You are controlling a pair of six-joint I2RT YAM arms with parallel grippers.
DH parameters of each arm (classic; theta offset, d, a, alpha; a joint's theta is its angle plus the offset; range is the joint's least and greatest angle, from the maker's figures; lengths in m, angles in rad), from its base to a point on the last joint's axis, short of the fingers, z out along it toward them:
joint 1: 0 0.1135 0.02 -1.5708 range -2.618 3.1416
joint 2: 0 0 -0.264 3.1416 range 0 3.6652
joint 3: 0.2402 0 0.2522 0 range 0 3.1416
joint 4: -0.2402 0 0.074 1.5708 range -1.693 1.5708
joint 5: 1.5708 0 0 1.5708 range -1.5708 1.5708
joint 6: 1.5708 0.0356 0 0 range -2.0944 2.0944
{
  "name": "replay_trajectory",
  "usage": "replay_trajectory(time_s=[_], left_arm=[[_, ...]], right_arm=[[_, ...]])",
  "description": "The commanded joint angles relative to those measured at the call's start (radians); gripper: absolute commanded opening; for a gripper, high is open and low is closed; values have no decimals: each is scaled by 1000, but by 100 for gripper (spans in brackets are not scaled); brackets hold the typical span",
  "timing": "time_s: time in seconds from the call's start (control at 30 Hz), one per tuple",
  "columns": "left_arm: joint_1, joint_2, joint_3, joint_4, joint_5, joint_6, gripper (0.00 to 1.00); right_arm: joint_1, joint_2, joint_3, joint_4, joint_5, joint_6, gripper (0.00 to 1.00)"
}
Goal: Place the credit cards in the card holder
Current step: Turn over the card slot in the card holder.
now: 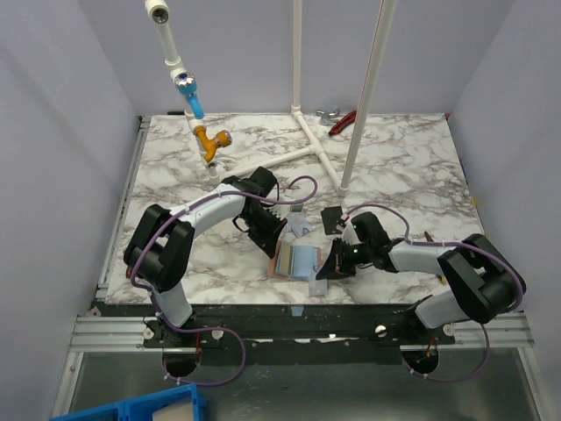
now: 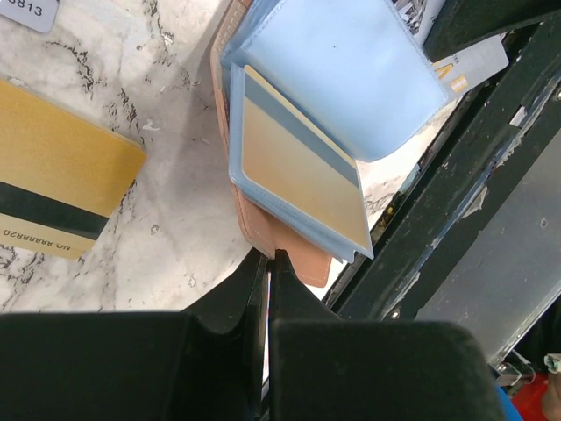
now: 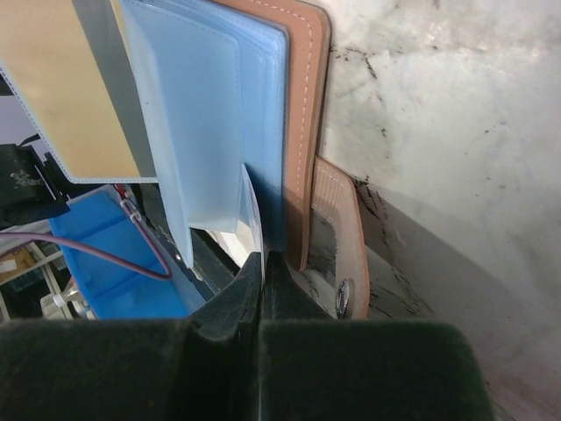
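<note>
The tan card holder (image 1: 298, 261) lies open near the table's front edge, its clear blue sleeves fanned up. My left gripper (image 2: 272, 256) is shut on the holder's tan cover edge (image 2: 302, 259). One sleeve holds a gold card (image 2: 298, 171). My right gripper (image 3: 264, 256) is shut on a thin pale card at a clear blue sleeve (image 3: 206, 114) beside the tan cover (image 3: 305, 105) and its snap tab (image 3: 337, 250). A second gold card with a dark stripe (image 2: 53, 184) lies flat on the table. A black card (image 1: 331, 217) and a silvery card (image 1: 301, 226) lie behind the holder.
The pale card (image 1: 317, 287) in my right gripper is at the table's front edge by the black rail (image 2: 456, 184). A white pipe frame (image 1: 311, 145) stands at the back, with red-handled tools (image 1: 342, 121) behind it. A blue bin (image 3: 105, 263) sits below the table.
</note>
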Motion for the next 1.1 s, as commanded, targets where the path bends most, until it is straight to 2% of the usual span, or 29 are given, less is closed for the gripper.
replay_trajectory(time_s=[0.0,0.27,0.6,0.77,0.9,1.07], left_arm=[[6,11,-1,-13,-8,37,0],[6,41,-34,30,-36,34,1],[2,43,-34,53,-42,17,1],[2,46,-20,52,-36,10,0],[1,48,-14,60,-27,-3,1],[4,59,-9,58,40,-30,8]], right_arm=[[4,1,18,-128,78,-59,1],[4,-71,56,-192,64,-97,1],[5,5,174,-240,-4,-173,1],[5,16,189,-211,-46,-159,1],[12,26,194,-124,-102,-98,1],[34,60,229,-64,-125,-68,1]])
